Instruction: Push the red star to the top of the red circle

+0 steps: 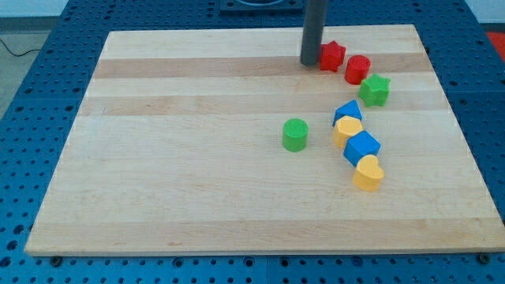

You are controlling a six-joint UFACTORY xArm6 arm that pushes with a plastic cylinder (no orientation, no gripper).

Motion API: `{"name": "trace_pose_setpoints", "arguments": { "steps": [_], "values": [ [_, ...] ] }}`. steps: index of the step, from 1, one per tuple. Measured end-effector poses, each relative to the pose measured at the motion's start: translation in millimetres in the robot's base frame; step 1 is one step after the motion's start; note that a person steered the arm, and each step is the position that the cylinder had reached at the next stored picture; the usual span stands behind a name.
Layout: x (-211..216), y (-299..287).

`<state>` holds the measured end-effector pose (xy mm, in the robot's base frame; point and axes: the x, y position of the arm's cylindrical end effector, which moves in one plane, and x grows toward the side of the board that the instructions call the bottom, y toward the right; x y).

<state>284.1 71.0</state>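
Pale wooden board (197, 181) on blue perforated bench (47, 95); my tip (311, 62), bare and grasping nothing, touches red star (332, 55) beside red circle (357, 69).

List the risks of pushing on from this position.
1. My tip sits against the red star on the view's left; pushing toward the view's right could drive the star into the red circle and shift it.
2. The green star sits close beside the circle, so a knocked circle might disturb it too.

bright even light, soft faint shadows, sharp focus
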Motion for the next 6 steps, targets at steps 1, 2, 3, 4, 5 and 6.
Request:
{"name": "trace_pose_setpoints", "arguments": {
  "steps": [1,2,3,4,5,6],
  "values": [
    [-16.0,2.0],
    [-19.8,51.2],
    [-19.9,79.9],
    [-21.6,60.9],
    [-4.9,22.7],
    [39.8,-25.3]
  ]
}}
